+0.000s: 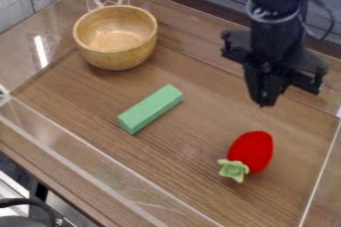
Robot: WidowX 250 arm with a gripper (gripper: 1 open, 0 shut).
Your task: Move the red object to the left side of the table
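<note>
A black end effector (269, 96) hangs at right of frame, pointing down above the red toy fruit (249, 153) at lower right. On the brown wood-grain counter (200, 67), a green rectangular block (151, 109) lies centre; a wooden bowl (115, 37) sits upper left.

Bright, even light; soft low-resolution blur

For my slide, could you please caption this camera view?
Gripper hovers above the red object lying on the table, with a green block and wooden bowl nearby.
</note>
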